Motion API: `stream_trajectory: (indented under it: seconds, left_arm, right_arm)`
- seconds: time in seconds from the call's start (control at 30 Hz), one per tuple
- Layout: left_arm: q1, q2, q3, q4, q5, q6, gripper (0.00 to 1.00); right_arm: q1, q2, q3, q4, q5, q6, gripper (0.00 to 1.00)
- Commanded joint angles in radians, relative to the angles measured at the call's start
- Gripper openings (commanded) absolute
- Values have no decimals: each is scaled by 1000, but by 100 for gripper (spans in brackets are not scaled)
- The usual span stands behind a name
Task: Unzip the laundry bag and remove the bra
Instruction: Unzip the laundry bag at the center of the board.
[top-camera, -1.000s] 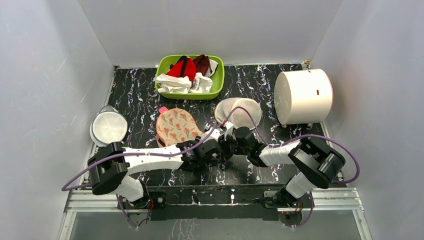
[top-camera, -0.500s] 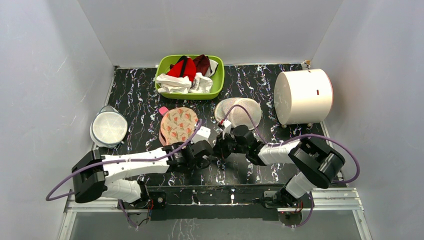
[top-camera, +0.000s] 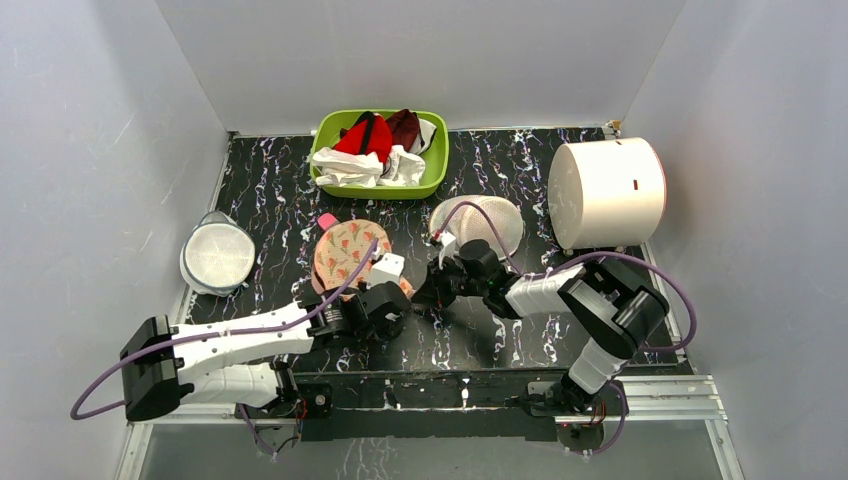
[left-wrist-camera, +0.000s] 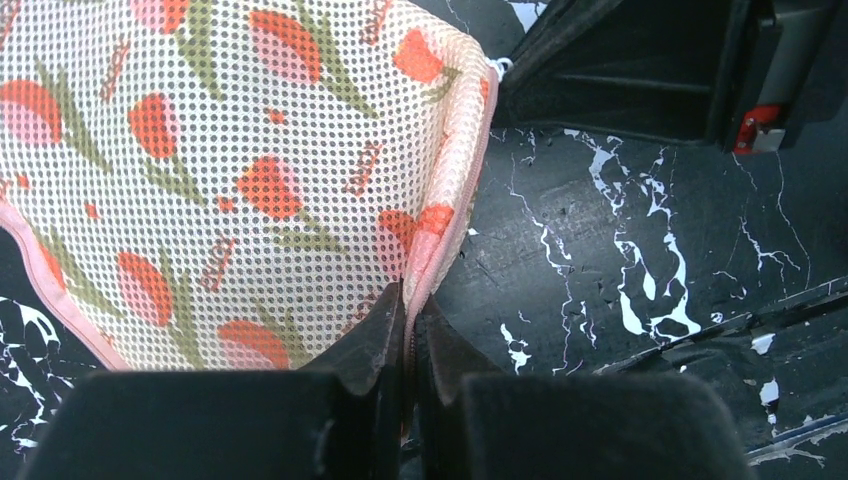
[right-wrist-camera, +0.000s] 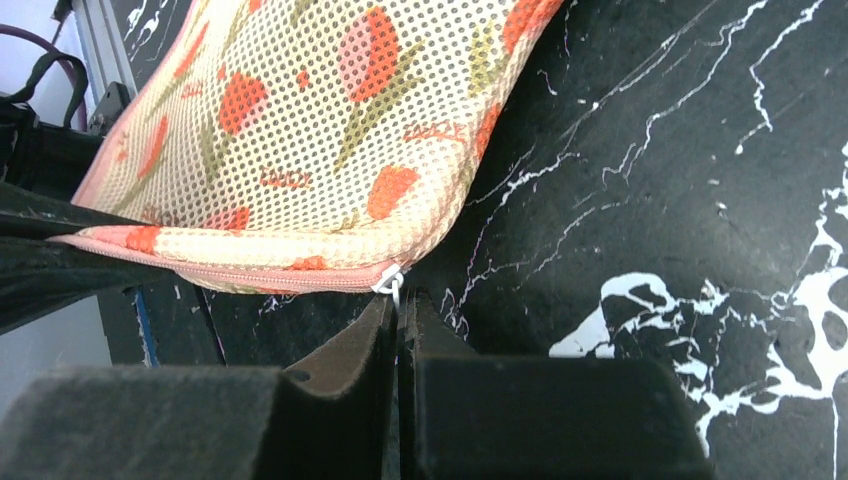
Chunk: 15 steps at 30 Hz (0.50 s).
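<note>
Small brown lettering in the print is too fine to read. The peach floral-print mesh laundry bag (left-wrist-camera: 230, 150) lies on the black marbled table (left-wrist-camera: 620, 230) between both low, inward-reaching arms. The left gripper (left-wrist-camera: 410, 312) is clamped on the bag's pink zipper edging (left-wrist-camera: 445, 235). The right gripper (right-wrist-camera: 398, 305) pinches the white zipper pull (right-wrist-camera: 389, 280).

Two mesh domes (top-camera: 217, 257), one laundry bag (top-camera: 345, 245)

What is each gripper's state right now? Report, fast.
Left gripper: shut on the laundry bag at its pink edge.
Right gripper: shut, apparently pinching the zipper pull.
</note>
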Motion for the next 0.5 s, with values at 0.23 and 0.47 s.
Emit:
stream_trajectory:
  seconds: [0.23,0.47]
  left_arm:
    - [-1,-56,-36,-14,41,22,0]
    - [0,83,-8,56,49,-16,5]
  right_arm:
    - [-38,40,71,9,53,-36,0]
    - [-39,-76,7,-107,164,-61,3]
